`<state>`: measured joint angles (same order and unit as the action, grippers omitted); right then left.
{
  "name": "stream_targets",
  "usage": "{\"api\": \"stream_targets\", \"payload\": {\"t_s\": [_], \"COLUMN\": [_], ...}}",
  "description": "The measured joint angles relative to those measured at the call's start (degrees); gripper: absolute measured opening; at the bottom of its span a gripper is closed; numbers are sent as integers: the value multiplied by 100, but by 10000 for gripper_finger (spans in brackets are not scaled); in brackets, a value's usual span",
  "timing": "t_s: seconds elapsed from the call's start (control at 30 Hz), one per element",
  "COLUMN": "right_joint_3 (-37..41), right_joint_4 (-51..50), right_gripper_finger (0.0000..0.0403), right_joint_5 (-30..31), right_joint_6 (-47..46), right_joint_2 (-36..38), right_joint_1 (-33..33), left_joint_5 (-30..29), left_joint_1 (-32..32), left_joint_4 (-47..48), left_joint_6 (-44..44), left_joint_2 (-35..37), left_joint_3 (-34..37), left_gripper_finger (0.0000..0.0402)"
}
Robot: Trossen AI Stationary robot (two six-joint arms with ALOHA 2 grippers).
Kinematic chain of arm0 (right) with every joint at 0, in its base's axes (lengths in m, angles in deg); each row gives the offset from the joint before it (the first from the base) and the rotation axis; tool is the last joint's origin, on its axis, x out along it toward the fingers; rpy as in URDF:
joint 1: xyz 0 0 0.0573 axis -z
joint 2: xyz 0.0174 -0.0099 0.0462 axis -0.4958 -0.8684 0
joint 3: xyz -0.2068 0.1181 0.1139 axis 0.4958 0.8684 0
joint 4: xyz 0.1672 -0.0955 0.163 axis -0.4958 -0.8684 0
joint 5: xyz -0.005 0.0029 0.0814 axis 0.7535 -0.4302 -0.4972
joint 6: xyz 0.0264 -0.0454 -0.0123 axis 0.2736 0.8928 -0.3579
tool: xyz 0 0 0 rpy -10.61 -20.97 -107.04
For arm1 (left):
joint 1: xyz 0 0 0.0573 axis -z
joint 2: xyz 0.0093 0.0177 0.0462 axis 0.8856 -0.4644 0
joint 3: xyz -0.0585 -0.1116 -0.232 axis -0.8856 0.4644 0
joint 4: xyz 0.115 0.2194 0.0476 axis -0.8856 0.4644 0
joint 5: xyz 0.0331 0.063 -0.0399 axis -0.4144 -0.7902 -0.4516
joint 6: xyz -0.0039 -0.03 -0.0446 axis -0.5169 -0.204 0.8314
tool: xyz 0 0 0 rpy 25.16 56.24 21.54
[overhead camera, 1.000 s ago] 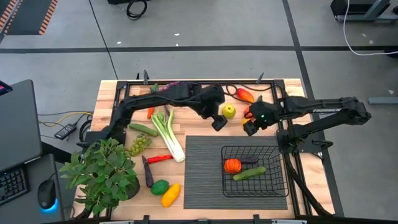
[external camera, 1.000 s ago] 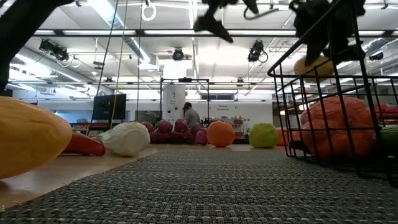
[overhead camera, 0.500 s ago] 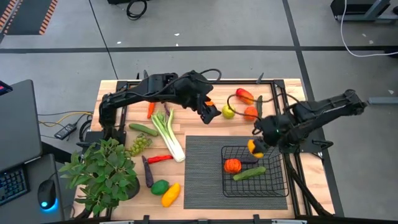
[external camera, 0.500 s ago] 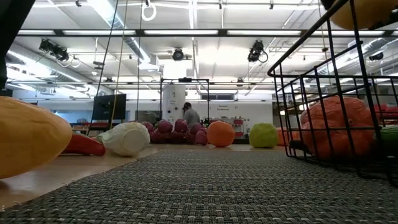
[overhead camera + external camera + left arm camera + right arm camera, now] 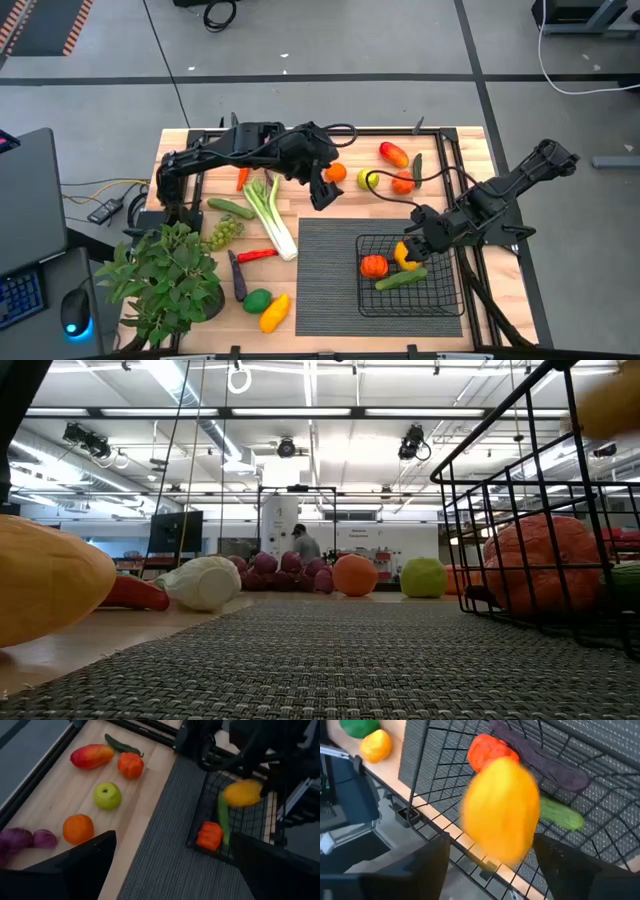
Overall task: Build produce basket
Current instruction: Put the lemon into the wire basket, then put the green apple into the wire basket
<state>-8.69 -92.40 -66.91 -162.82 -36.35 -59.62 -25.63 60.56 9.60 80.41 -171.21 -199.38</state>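
Yellow pepper (image 5: 405,253) dropping from my right gripper (image 5: 420,240), fingers spreading wide, above basket (image 5: 440,300); orange pepper (image 5: 374,266), cucumber (image 5: 402,278) lying inside. Left gripper (image 5: 322,190) hovering wide beside orange (image 5: 336,172), needing descent next.

High cam: straight down, well above, whole table (image 5: 180,150) plus floor round it. Low cam: on the mat (image 5: 330,660) at tabletop level, facing far side and room beyond. L wrist cam: angled down over the mat twd the basket (image 5: 235,820) on the right. R wrist cam: close above basket, looking in. All four share the basket w/ the orange pepper (image 5: 373,266).
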Motion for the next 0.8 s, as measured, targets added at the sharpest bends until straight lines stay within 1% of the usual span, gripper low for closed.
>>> {"api": "stream_targets", "payload": {"t_s": [0.1, 0.17, 0.23, 0.37, 0.47, 0.53, 0.67, 0.8], "right_joint_3": [0, 0, 0, 0, 0, 0, 0, 0], "right_joint_4": [-9, -16, -10, 158, 379, 491, 647, 780], "right_gripper_finger": [312, 324, 333, 339, 337, 335, 335, 334], "right_joint_5": [-72, -132, -65, 570, 1064, 1222, 1258, 1245], "right_joint_6": [-193, -270, -372, -664, -744, -652, -90, 655], "right_joint_2": [-86, -151, -195, -211, -211, -215, -211, -209], "right_joint_1": [-51, -59, -46, 136, 393, 615, 1152, 1760], "left_joint_5": [-58, -298, -606, -1012, -1029, -1025, -1020, -908], "left_joint_1": [93, 166, 233, 266, 218, 180, 2, -101], "left_joint_4": [153, 219, 414, 514, 522, 445, -151, -1076], "left_joint_6": [-299, -550, -708, -1087, -1467, -1705, -1781, -1710], "left_joint_2": [61, 119, 214, 404, 547, 644, 783, 886], "left_joint_3": [2, 0, 4, 1, 0, 2, 69, 568], "left_gripper_finger": [396, 396, 396, 396, 396, 396, 396, 396]}}
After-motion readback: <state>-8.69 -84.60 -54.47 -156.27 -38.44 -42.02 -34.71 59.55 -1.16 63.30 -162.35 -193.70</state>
